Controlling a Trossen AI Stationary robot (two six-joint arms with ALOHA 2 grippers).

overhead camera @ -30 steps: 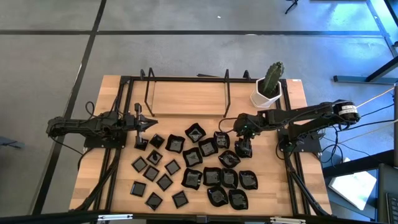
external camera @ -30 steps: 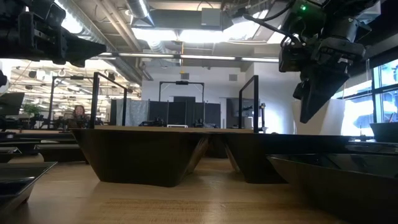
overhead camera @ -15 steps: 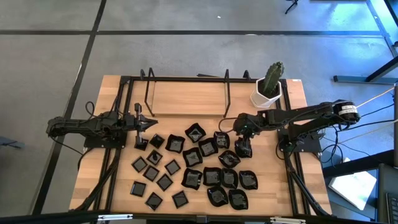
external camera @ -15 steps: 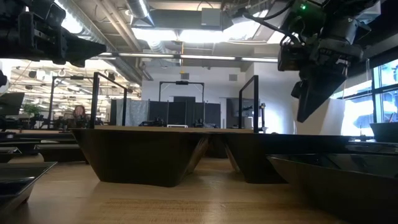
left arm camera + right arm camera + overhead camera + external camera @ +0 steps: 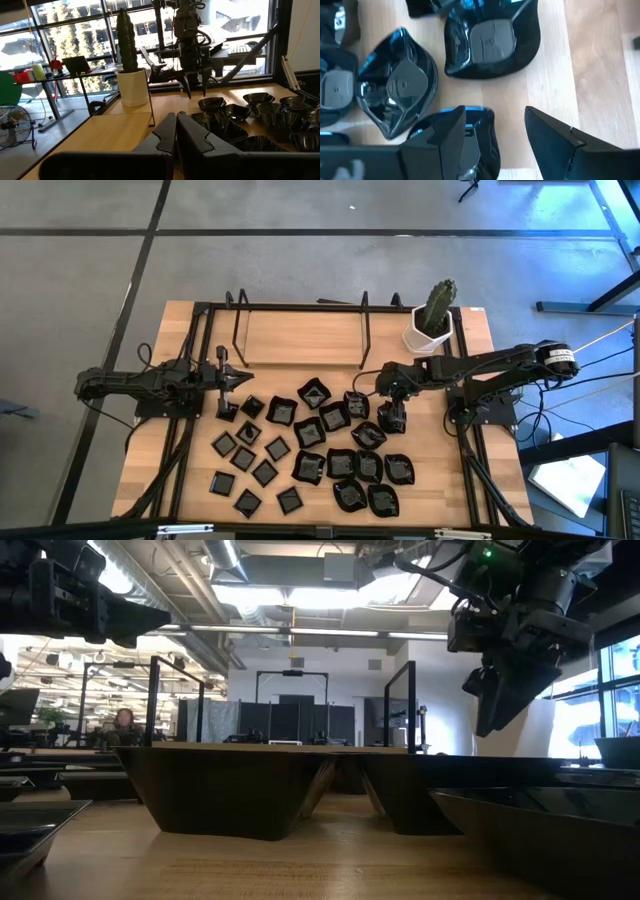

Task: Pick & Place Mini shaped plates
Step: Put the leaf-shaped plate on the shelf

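Observation:
Several glossy black mini shaped plates (image 5: 330, 450) lie spread over the table's middle and near part. The small flat squares (image 5: 250, 460) are on the left and the wavy-edged ones (image 5: 368, 467) on the right. My right gripper (image 5: 392, 416) points steeply down, open, above the right end of the group. Its fingers (image 5: 445, 131) hover over a wavy plate (image 5: 475, 145), with two more wavy plates (image 5: 492, 40) (image 5: 397, 95) beyond. In the low view its tips (image 5: 497, 715) hang above the plates' rims. My left gripper (image 5: 236, 379) rests level and shut at the far left (image 5: 176, 131).
A white pot with a cactus (image 5: 431, 328) stands at the far right corner. A black wire rack (image 5: 300, 315) stands over bare wood (image 5: 300, 340) at the far middle. A person sits far off in the room (image 5: 125, 721).
My right gripper has rolled a little about the line it points along and has stayed in place above the plates. The plates have not moved.

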